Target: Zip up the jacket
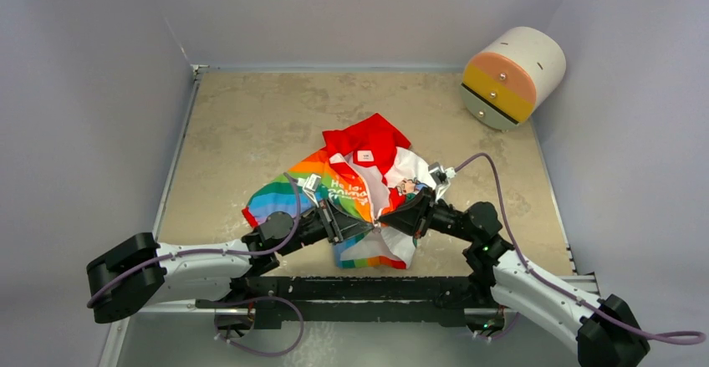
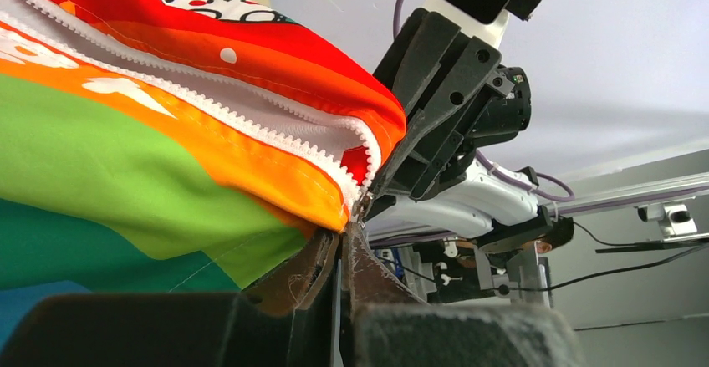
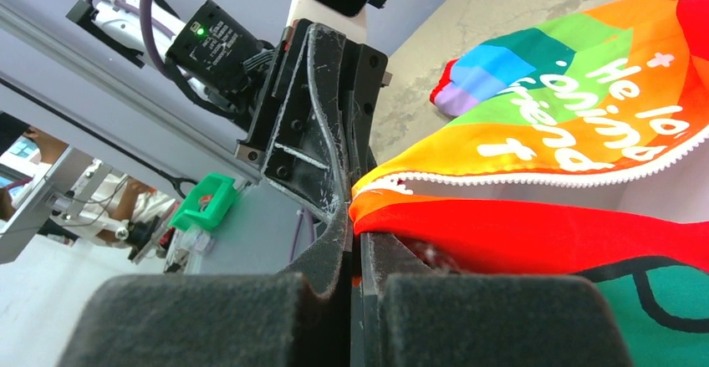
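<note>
The jacket [image 1: 361, 176] lies bunched in the middle of the table, red hood to the rear, rainbow sleeve to the left, its bottom end lifted between my arms. The front is open, with white zipper teeth [image 2: 251, 124] on both edges. My left gripper [image 1: 365, 227] is shut on the orange bottom corner of the jacket [image 2: 167, 158], jaws pressed together at the hem [image 2: 345, 226]. My right gripper [image 1: 387, 216] is shut on the red-orange corner of the jacket [image 3: 543, 133] facing it, fingertips at the fold [image 3: 355, 231]. The two grippers nearly touch. A small metal piece, likely the zipper slider, shows between their tips.
A white cylinder with orange and yellow drawer fronts [image 1: 512, 74] lies at the back right against the wall. Grey walls close in the table on left, back and right. The arms' black mounting rail [image 1: 368, 287] runs along the near edge.
</note>
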